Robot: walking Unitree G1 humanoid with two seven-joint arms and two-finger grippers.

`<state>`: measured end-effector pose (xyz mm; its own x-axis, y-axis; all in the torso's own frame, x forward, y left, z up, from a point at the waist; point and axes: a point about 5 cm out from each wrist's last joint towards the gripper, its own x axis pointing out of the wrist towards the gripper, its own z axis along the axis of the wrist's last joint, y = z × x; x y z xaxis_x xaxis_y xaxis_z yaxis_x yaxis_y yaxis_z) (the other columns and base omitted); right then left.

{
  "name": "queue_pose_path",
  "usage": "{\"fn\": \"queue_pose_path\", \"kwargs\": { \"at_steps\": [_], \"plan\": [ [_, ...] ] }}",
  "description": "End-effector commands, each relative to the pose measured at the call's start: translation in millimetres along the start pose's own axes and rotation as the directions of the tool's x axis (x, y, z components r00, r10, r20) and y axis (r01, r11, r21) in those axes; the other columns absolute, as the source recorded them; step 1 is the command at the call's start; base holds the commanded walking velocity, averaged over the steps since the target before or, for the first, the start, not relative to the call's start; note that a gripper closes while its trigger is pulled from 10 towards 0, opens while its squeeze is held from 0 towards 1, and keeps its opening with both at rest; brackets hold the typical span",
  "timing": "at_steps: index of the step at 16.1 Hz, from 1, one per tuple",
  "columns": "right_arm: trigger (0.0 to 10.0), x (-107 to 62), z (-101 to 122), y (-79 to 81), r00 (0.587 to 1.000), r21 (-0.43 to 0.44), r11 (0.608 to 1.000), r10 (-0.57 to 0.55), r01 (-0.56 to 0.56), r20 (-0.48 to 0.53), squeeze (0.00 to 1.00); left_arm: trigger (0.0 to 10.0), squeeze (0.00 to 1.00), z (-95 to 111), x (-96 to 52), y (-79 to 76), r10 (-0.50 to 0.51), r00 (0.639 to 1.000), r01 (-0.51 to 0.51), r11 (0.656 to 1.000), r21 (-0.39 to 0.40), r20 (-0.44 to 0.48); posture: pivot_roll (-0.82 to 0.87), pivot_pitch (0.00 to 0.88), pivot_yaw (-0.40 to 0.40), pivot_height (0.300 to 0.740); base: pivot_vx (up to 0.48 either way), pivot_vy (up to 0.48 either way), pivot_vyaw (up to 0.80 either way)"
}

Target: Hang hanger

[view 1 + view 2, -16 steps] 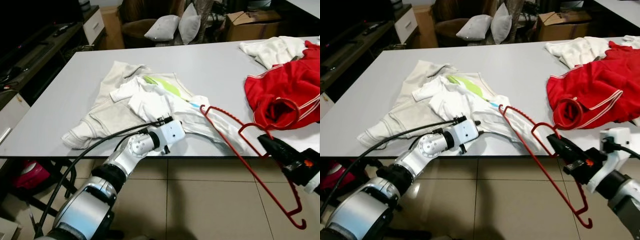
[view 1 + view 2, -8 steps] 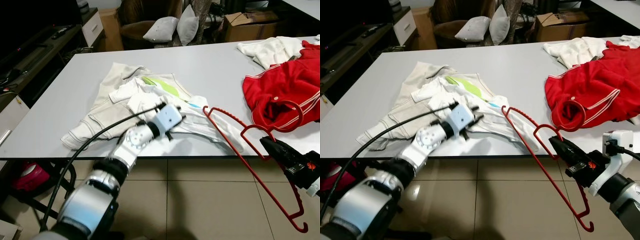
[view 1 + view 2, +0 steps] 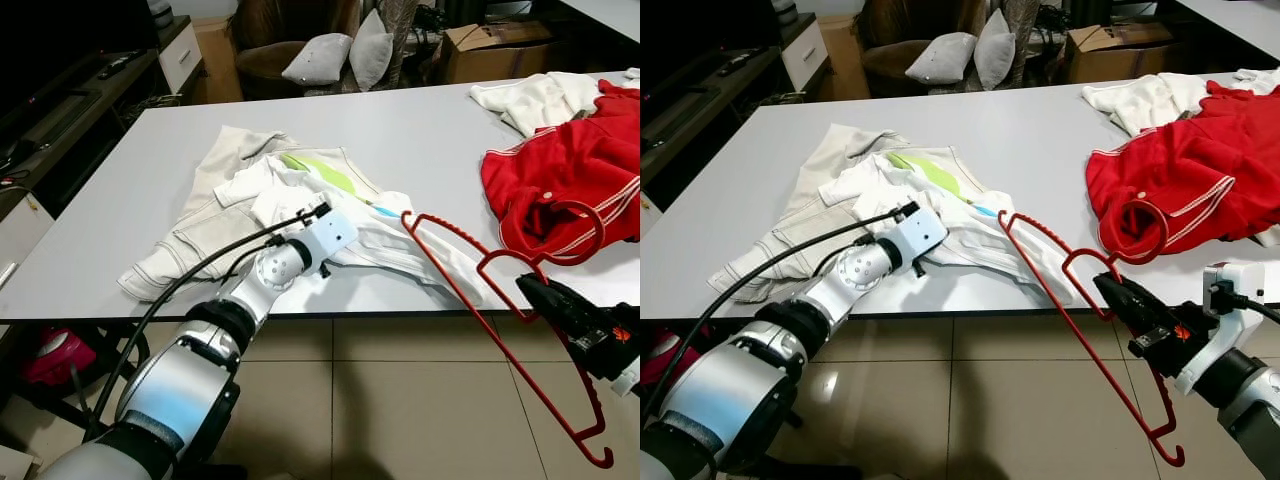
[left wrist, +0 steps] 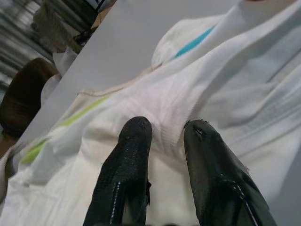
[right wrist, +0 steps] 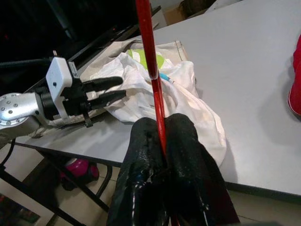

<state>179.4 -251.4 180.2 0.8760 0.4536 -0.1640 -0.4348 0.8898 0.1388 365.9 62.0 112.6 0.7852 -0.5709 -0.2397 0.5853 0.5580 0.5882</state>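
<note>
The right gripper (image 5: 160,136) pinches the red hanger (image 3: 500,330), which slants out past the front edge of the grey table (image 3: 450,130) (one shoulder end lowest). On that table the left gripper (image 4: 164,132) has its fingers slightly spread against the white shirt (image 3: 300,195). A red garment (image 3: 560,180) lies at the table's right end.

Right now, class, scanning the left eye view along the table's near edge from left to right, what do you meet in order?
Beige garment → left gripper on the white shirt → red hanger → right gripper → red garment.
</note>
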Motion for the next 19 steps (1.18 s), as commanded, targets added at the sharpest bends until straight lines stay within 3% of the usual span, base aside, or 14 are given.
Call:
{"fn": "queue_pose_path", "kwargs": {
  "at_steps": [1, 18, 19],
  "plan": [
    [10.0, -0.7, 3.3, 5.1, 1.000, -0.010, 1.000, 0.013, -0.013, 0.007, 0.00, 10.0, 0.00, -3.0, -0.4, 1.3, -0.023, 0.999, 0.023, 1.000, 0.011, -0.029, -0.24, 0.000, 0.147, 0.740, 0.000, 0.000, 0.00],
    [10.0, -1.0, 3.3, 5.0, 1.000, -0.010, 1.000, 0.013, -0.012, 0.007, 0.00, 10.0, 0.00, -2.9, -0.2, 0.9, -0.031, 0.999, 0.032, 0.999, 0.009, -0.030, -0.24, 0.000, 0.148, 0.740, 0.000, 0.000, 0.00],
    [10.0, 0.0, 3.6, 7.6, 1.000, -0.010, 0.999, 0.031, -0.031, 0.001, 0.00, 0.0, 0.00, -5.5, 1.3, 2.4, -0.003, 0.997, 0.001, 1.000, -0.023, -0.079, -0.26, 0.000, 0.135, 0.740, 0.000, 0.000, 0.00]
  ]
}}
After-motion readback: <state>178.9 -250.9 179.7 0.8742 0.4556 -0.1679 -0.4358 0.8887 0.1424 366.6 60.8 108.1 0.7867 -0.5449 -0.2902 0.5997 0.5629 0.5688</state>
